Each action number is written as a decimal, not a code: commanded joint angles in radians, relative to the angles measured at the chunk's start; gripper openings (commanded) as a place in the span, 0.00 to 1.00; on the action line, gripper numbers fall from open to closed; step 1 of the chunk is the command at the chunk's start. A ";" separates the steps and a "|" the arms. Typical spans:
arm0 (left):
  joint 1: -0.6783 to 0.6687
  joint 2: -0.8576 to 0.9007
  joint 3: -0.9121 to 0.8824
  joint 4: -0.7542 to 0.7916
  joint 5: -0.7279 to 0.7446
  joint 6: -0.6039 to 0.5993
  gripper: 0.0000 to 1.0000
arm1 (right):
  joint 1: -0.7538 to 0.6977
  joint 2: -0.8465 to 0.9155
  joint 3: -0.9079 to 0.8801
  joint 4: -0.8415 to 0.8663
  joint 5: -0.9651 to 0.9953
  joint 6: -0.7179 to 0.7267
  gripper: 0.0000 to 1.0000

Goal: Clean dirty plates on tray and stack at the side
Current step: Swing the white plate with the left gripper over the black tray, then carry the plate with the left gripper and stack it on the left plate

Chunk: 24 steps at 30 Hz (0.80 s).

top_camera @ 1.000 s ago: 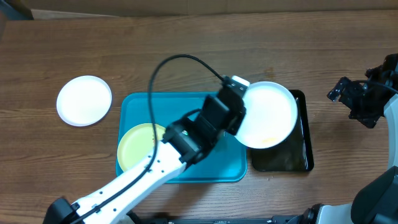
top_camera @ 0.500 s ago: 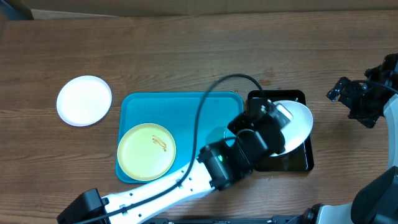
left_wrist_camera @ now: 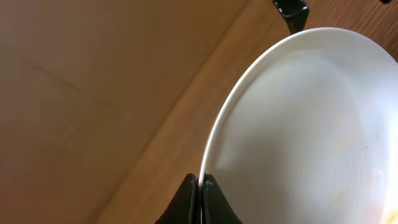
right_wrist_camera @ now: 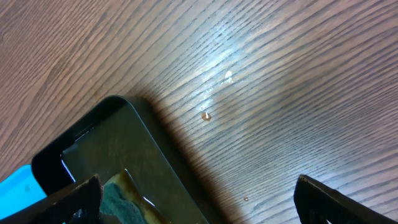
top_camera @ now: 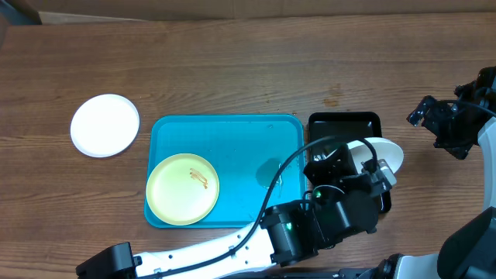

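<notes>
White plate [left_wrist_camera: 298,124], half hidden overhead, rim pinched in left hand [left_wrist_camera: 200,182]; right hand [right_wrist_camera: 199,190] wide.

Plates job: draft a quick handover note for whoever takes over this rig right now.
Left gripper: shut on the rim of a white plate, which is held tilted over the right side of the black tray. Faint smears show on it.
Right gripper: open and empty, off to the right above the table.
Yellow plate: lies on the blue tray with a sauce smear, not cleaned.
Second white plate: on the table left of the blue tray, looks clean.
Done: one plate set aside.
Left: finish the held plate, clean the yellow one, stack all three at the side.
</notes>
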 commanded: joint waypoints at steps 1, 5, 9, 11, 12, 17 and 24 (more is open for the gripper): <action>-0.002 0.010 0.023 0.050 -0.048 0.138 0.04 | -0.003 0.000 0.014 0.003 -0.008 0.003 1.00; -0.001 0.010 0.023 0.162 -0.069 0.249 0.04 | -0.003 0.000 0.014 0.003 -0.008 0.003 1.00; -0.013 0.011 0.023 0.183 -0.056 0.251 0.04 | -0.003 0.000 0.014 0.003 -0.008 0.003 1.00; -0.013 0.011 0.023 0.183 -0.088 0.251 0.04 | -0.003 0.000 0.014 0.003 -0.008 0.003 1.00; -0.012 0.011 0.023 0.190 -0.119 0.251 0.04 | -0.003 0.000 0.014 0.003 -0.008 0.003 1.00; -0.003 0.011 0.023 0.202 -0.087 0.192 0.04 | -0.003 0.000 0.014 0.003 -0.008 0.003 1.00; -0.002 0.011 0.023 0.209 -0.069 0.157 0.04 | -0.003 0.000 0.014 0.003 -0.008 0.003 1.00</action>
